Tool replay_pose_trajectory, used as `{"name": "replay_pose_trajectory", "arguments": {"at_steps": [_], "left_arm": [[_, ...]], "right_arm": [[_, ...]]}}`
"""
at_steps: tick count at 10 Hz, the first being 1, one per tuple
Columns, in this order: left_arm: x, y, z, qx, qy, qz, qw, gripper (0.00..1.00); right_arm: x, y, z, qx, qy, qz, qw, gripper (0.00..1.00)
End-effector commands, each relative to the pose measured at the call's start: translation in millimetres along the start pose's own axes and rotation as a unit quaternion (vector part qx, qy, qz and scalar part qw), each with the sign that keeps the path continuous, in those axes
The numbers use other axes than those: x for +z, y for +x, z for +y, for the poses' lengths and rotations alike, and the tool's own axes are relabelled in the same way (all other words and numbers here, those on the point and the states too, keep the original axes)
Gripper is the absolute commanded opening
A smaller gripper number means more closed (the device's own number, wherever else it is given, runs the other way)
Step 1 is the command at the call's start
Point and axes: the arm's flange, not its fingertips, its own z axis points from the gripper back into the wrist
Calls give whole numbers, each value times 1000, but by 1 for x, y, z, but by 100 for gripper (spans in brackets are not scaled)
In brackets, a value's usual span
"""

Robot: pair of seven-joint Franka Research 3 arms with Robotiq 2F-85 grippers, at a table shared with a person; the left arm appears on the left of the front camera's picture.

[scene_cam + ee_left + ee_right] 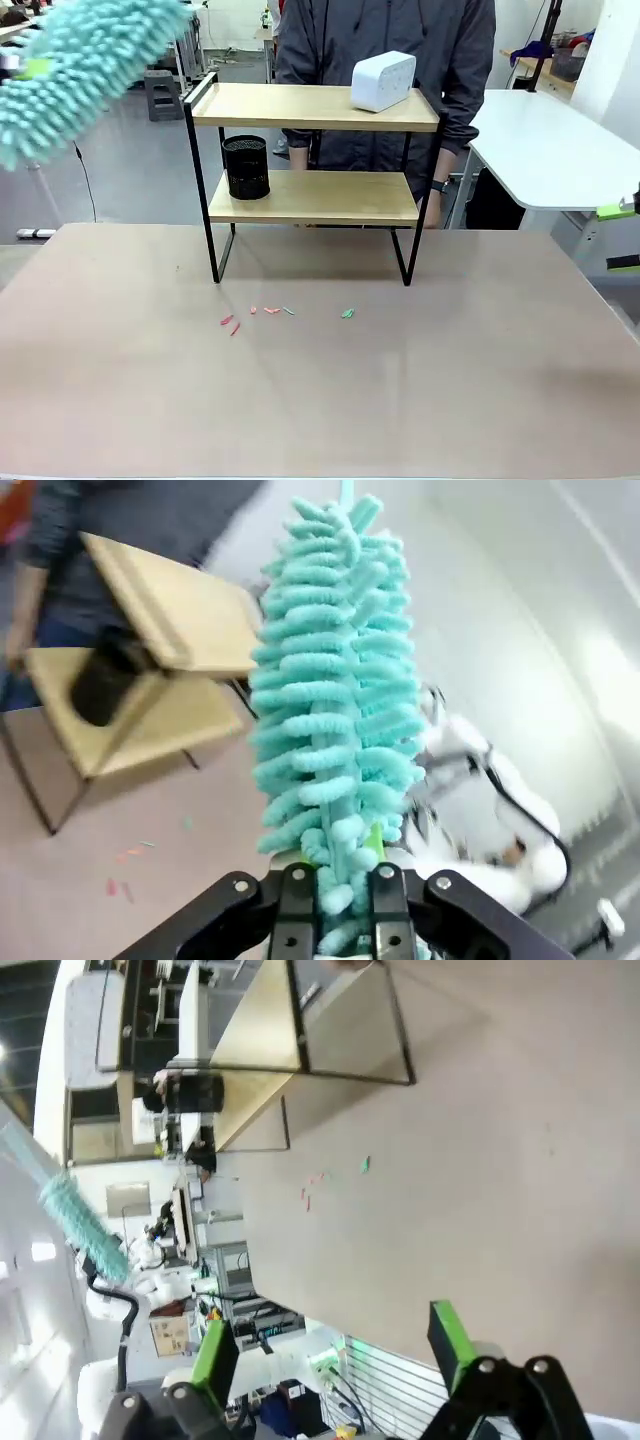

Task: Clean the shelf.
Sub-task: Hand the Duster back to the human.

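Two grippers here: the left gripper [335, 905] is clamped tight on a teal duster [330, 690], held high off to the side, probably on its way to the person. Right gripper [335, 1345] hangs wide open and empty, while the shelf [312, 150] sits mid-table at the far edge.

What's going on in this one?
The left gripper is shut on a teal duster, held up in the air to the left of the shelf, not touching it. On the shelf, a white box sits on the top board and a black mesh cup on the lower one. A few small scraps lie on the table in front. The right gripper is open, off at the table's right edge. A person stands behind the shelf.
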Motion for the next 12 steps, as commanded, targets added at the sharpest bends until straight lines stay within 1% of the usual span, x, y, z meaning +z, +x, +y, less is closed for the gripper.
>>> {"name": "replay_pose_trajectory", "arguments": {"at_steps": [1,2,3,4,5,6,7,12], "left_arm": [[16,-13,21,121,81,-134,980,0],[27,-17,47,187,98,-92,973,0],[35,-28,74,272,133,-56,951,0],[39,-32,96,333,159,-38,929,0],[44,-39,112,386,163,-19,908,0],[44,-42,126,428,150,-8,891,0],[44,-53,115,332,165,-37,928,0],[44,-53,115,332,165,-37,928,0]], "right_arm": [[5,-2,2,25,10,20,999,100],[5,-2,2,25,10,20,999,100],[5,-2,2,25,10,20,999,100],[5,-2,2,25,10,20,999,100],[5,-2,2,25,10,20,999,100],[5,-2,2,25,10,20,999,100],[5,-2,2,25,10,20,999,100],[5,-2,2,25,10,20,999,100]]}}
